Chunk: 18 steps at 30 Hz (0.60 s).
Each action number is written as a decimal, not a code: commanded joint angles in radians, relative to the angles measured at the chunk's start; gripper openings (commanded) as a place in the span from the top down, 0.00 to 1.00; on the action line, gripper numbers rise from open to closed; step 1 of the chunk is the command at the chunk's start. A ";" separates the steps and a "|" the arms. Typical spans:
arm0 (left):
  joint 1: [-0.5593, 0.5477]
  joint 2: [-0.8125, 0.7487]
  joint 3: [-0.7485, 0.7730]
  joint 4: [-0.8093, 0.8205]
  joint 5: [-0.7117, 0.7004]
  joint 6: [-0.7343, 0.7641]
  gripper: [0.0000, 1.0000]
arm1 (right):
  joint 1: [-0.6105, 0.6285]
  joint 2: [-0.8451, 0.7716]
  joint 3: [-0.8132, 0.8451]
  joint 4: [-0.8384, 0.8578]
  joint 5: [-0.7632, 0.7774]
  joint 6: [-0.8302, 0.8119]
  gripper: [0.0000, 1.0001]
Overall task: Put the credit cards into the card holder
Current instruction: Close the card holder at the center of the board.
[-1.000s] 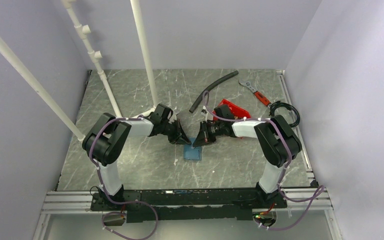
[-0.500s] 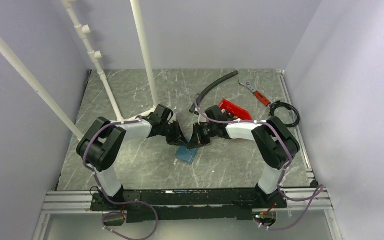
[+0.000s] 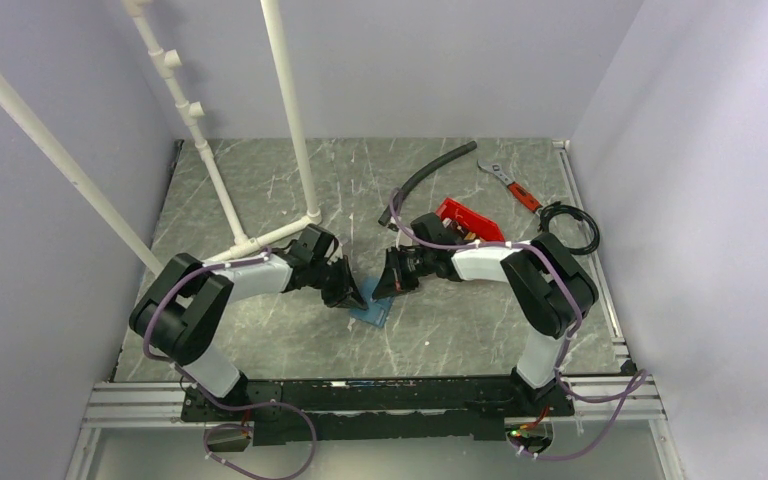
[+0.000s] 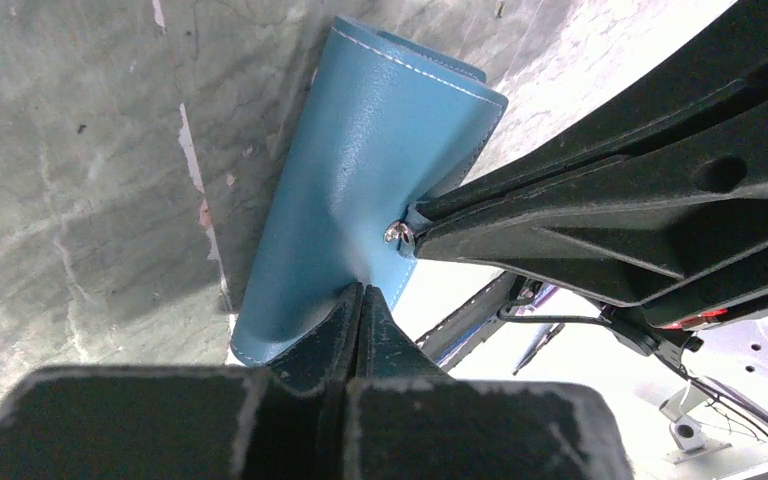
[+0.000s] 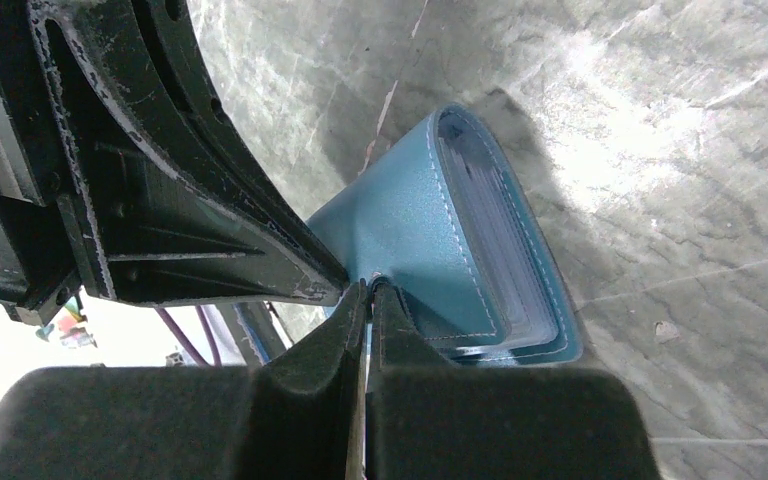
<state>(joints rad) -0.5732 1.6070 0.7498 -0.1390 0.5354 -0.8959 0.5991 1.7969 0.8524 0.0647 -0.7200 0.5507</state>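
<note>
The blue card holder (image 3: 373,311) lies mid-table between both grippers, with one flap raised. In the right wrist view the card holder (image 5: 430,230) is half open and shows its layered grey-blue pockets (image 5: 495,240). My right gripper (image 5: 368,290) is shut on the edge of the raised flap; it also shows in the top view (image 3: 384,288). My left gripper (image 4: 357,297) is shut, and its tip presses against the flap's blue outer side (image 4: 360,170); it also shows in the top view (image 3: 352,297). No loose credit card is in view.
A red plastic bin (image 3: 468,220) sits behind the right arm. A black hose (image 3: 425,178), a red-handled wrench (image 3: 510,185) and a black cable coil (image 3: 568,220) lie at the back right. White pipes (image 3: 290,110) stand at the back left.
Both grippers have moved left and toward the near edge. The card holder has shifted slightly left, and one flap has come up from lying flat.
</note>
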 commanded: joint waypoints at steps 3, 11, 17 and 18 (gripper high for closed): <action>-0.037 0.054 -0.026 -0.034 -0.058 0.006 1.00 | 0.033 0.096 -0.027 -0.193 0.217 -0.137 1.00; -0.047 0.110 -0.075 0.014 -0.083 -0.018 1.00 | 0.089 0.107 0.050 -0.344 0.382 -0.137 1.00; -0.043 0.117 -0.109 0.042 -0.094 -0.029 1.00 | 0.158 0.126 0.093 -0.430 0.509 -0.037 1.00; -0.043 0.119 -0.113 0.047 -0.093 -0.030 1.00 | 0.168 0.128 0.095 -0.432 0.520 -0.004 1.00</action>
<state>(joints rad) -0.5819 1.6341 0.7097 -0.0353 0.5732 -0.9489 0.6807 1.8000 0.9989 -0.2134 -0.5148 0.5190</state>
